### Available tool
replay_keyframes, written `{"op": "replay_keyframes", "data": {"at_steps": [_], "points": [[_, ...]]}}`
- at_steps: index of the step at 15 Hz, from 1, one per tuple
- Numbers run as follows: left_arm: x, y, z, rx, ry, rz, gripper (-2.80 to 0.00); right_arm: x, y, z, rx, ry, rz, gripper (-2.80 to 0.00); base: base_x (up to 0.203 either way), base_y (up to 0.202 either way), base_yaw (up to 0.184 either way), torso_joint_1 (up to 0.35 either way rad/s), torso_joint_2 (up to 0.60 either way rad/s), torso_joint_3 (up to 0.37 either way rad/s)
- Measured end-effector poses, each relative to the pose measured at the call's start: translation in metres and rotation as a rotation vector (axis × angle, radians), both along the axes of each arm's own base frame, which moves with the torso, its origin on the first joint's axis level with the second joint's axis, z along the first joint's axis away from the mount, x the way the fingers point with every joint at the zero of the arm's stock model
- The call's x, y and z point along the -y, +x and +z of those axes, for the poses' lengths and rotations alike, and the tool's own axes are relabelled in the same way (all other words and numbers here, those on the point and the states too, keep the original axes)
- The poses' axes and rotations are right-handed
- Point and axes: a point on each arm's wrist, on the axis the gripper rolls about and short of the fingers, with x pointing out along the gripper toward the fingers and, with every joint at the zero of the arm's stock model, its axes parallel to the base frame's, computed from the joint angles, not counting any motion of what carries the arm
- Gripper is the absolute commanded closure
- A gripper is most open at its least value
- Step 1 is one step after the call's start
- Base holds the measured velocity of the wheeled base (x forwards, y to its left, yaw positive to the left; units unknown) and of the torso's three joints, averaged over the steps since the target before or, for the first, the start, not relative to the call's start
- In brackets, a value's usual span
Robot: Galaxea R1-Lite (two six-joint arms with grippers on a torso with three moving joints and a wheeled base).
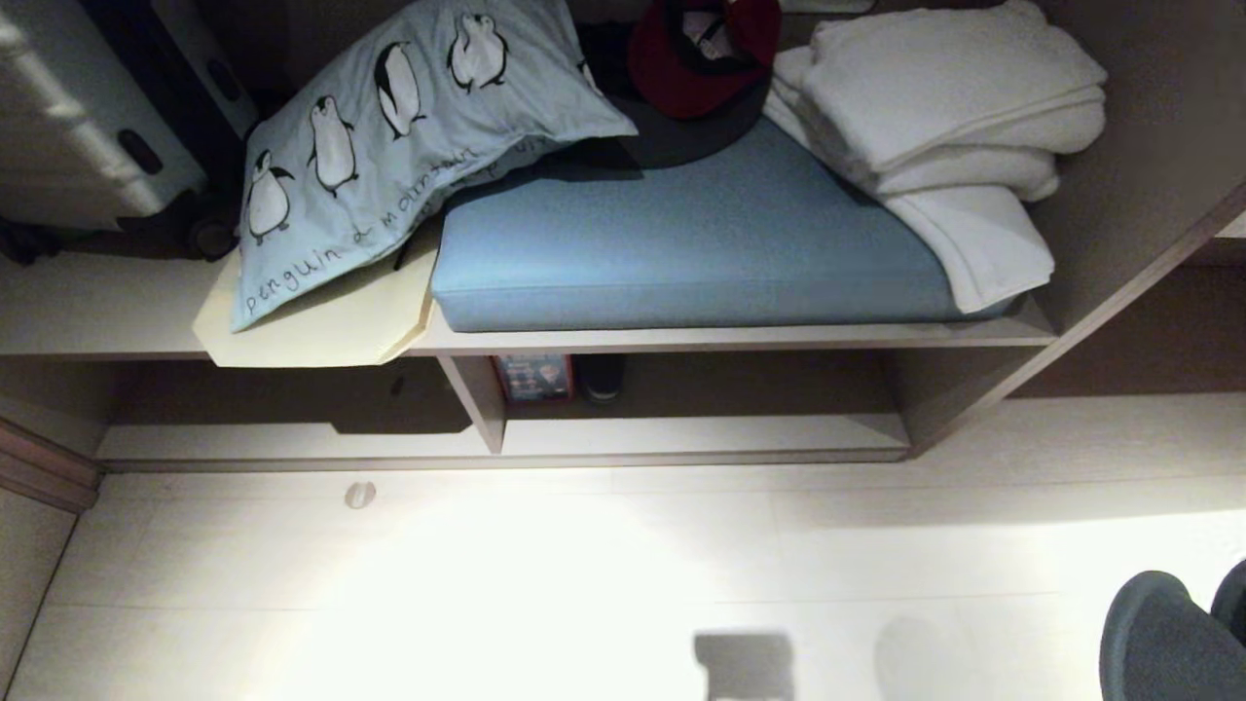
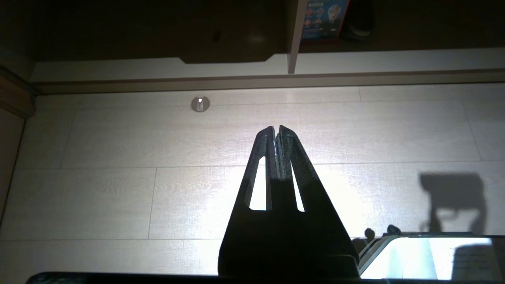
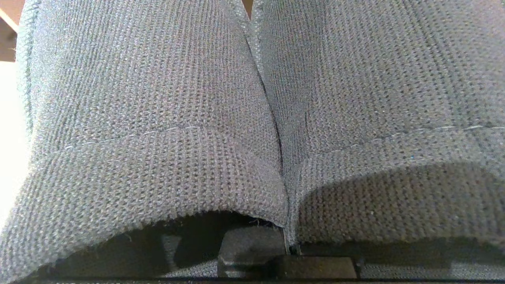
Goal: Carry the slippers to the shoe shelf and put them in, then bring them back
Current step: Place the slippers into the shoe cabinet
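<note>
The slippers (image 3: 252,118), dark charcoal knit fabric, fill the right wrist view side by side. My right gripper (image 3: 289,249) is shut on their two inner edges, pinched together, and its fingers are mostly hidden under the fabric. In the head view the slippers (image 1: 1163,643) hang at the bottom right corner above the pale floor. The shoe shelf (image 1: 681,438) is the low beige cubby with a dark back and slanted divider (image 1: 477,399), straight ahead under the bench. My left gripper (image 2: 275,128) hangs shut and empty over the floor in front of the shoe shelf (image 2: 355,59).
On the bench above lie a blue cushion (image 1: 681,243), a penguin pillow (image 1: 389,127), folded white towels (image 1: 954,117) and a red cap (image 1: 701,49). A colourful box (image 1: 533,377) and a black shoe (image 1: 602,378) stand inside the cubby. A round doorstop (image 1: 359,495) sits on the floor.
</note>
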Motion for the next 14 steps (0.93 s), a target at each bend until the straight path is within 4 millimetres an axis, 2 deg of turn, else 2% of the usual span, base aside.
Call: {"op": "replay_keyframes", "data": {"at_steps": [14], "points": [[0.0000,0.0000,-0.0001,0.000,0.000,0.000,0.00,0.0000,0.0000,0.0001,0.000,0.000,0.000,0.00,0.000,0.000,0.000,0.002,0.00,-0.198]]}}
